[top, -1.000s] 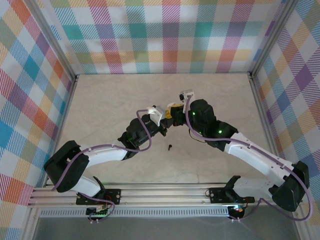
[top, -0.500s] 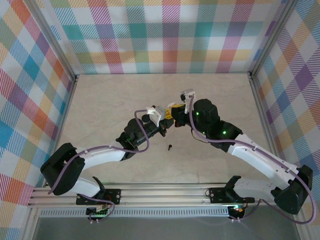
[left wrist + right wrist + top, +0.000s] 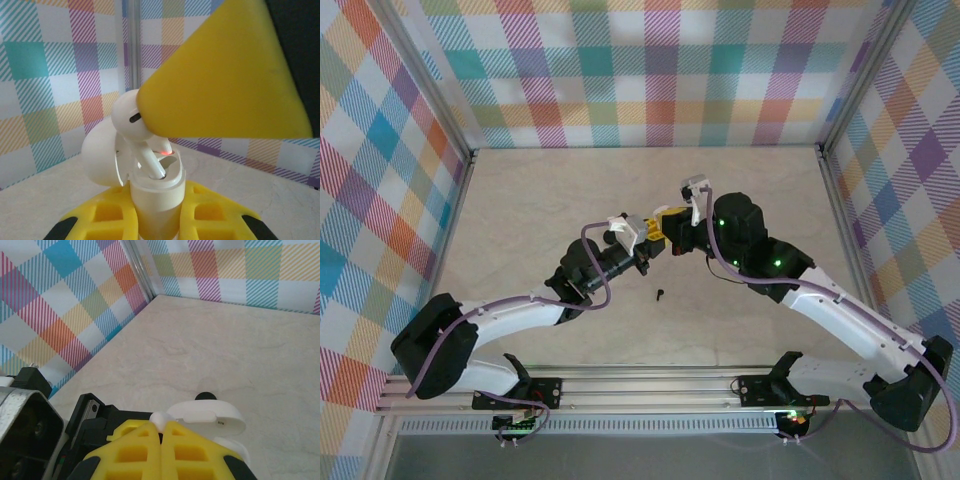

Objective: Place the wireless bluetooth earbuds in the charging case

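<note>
My left gripper (image 3: 157, 194) is shut on the white charging case (image 3: 156, 212), held upright with its lid (image 3: 100, 155) swung open to the left. A white earbud (image 3: 131, 117) is pinched by its head in my shut right gripper (image 3: 161, 425). Its stem reaches down into the case's slot, beside a small orange light. In the right wrist view the earbud's head (image 3: 161, 418) shows between the yellow fingertips, with the lid (image 3: 207, 415) just beyond. Both grippers meet mid-table, the left gripper (image 3: 645, 250) next to the right gripper (image 3: 666, 233). A black earbud (image 3: 661, 295) lies on the table.
The table (image 3: 540, 200) is a pale marble surface fenced by plaid walls on three sides. A metal post (image 3: 132, 45) stands in the far corner. The black earbud lies just in front of the two grippers, toward the arm bases.
Both arms have shifted slightly, the left forearm stretching out further and the right wrist moving a little right. The grippers stay shut and together at mid-table.
</note>
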Controlling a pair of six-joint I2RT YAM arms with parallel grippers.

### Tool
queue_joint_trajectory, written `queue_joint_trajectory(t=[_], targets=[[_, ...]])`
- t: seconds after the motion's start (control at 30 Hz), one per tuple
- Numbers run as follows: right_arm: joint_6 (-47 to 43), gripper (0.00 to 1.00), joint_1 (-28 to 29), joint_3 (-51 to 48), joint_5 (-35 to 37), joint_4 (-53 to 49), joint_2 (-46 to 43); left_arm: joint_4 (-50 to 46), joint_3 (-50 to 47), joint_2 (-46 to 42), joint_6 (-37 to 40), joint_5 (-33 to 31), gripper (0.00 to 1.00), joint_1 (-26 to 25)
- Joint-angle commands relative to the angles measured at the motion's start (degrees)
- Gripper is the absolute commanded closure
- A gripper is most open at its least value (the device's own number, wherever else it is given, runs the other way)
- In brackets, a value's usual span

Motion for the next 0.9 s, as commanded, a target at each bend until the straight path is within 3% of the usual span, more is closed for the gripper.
queue_joint_trajectory(t=[0.0, 0.43, 0.87], targets=[[-0.5, 1.00, 0.3, 0.5, -3.7, -1.8, -1.2, 3.9, 0.0, -1.9, 2.2, -0.2, 1.00, -0.9], [-1.4, 1.00, 0.4, -0.1, 0.3, -0.8, -1.9, 4.3, 1.6, -0.4, 2.5, -2.7, 1.00, -0.9], [-1.5, 1.00, 0.4, -1.6, 4.1, 4.1, -2.1, 4.8, 3.9, 3.1, -3.8, -5.9, 1.00, -0.9]])
